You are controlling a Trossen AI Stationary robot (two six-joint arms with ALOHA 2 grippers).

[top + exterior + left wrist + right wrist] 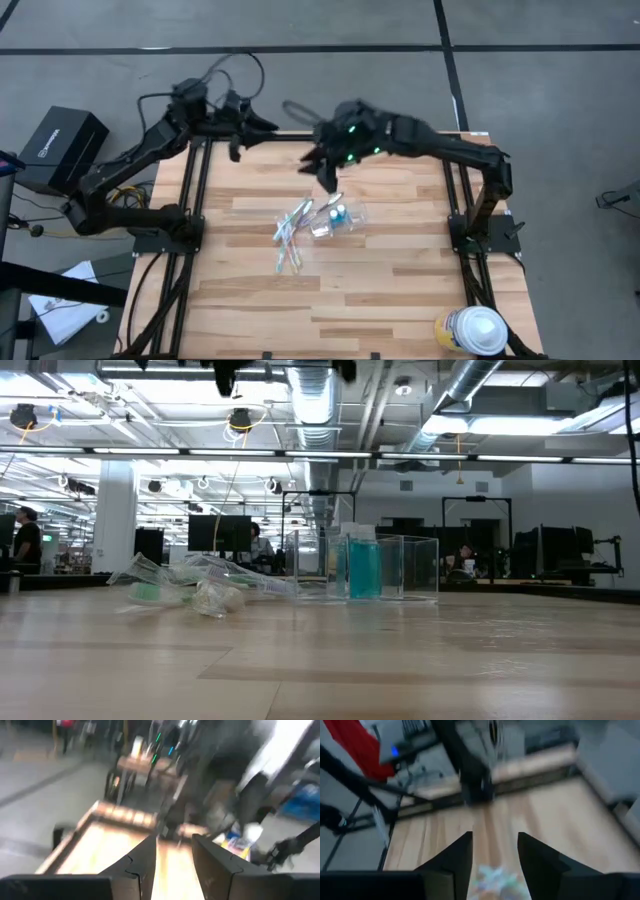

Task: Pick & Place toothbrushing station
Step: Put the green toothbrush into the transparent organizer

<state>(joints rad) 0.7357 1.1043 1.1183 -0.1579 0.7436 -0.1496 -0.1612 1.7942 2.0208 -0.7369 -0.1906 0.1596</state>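
Right gripper (318, 166), fingers part open and empty, moves above the table (400, 280) just behind the clear holder (340, 218) and scattered toothbrushes (290, 232) mid-table, while the left gripper (250, 130), also part open, moves over the far edge.

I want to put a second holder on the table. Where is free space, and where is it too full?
Free: the wide bare wood along the near edge, between the toothbrushes and the white-and-yellow container, and the strip right of the clear holder. Crowded: the centre, where brushes and holder sit together, with the right gripper above its far side.
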